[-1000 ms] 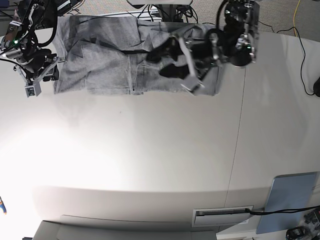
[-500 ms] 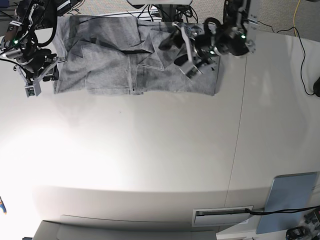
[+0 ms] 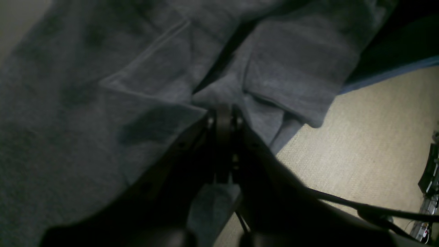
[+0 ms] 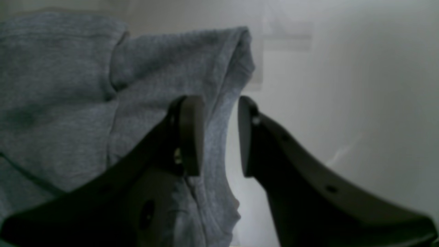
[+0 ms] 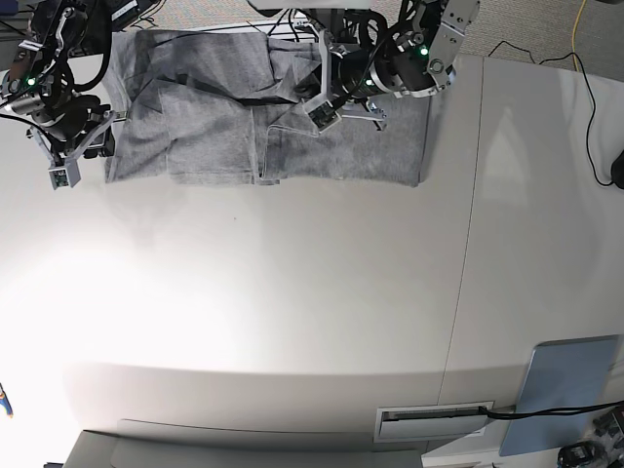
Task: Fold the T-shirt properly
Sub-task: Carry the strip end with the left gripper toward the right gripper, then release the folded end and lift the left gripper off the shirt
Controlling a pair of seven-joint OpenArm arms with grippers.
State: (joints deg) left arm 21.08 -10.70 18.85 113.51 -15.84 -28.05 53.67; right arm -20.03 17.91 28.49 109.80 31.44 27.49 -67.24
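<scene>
A heather-grey T-shirt (image 5: 249,117) lies spread in overlapping folds along the far edge of a white surface (image 5: 292,312), at about 12 o'clock in the base view, with one fold draping off the far edge over a beige carpet (image 3: 370,144) in the left wrist view.

The left pincer (image 3: 223,118) is closed above the T-shirt (image 3: 144,89), the two black fingers pressed together with no cloth between them. In the base view this left pincer (image 5: 322,97) sits over the right part of the garment, at roughly 3 o'clock of the shirt's centre.

The right pincer (image 4: 221,133) is parted, its two dark pads standing apart with a rolled edge of the grey T-shirt (image 4: 103,103) lying well below them. In the base view the right pincer (image 5: 66,166) hovers at the shirt's 9 o'clock edge.

A light-blue flat panel (image 5: 567,390) lies well apart from the shirt, at 5 o'clock on the surface.
</scene>
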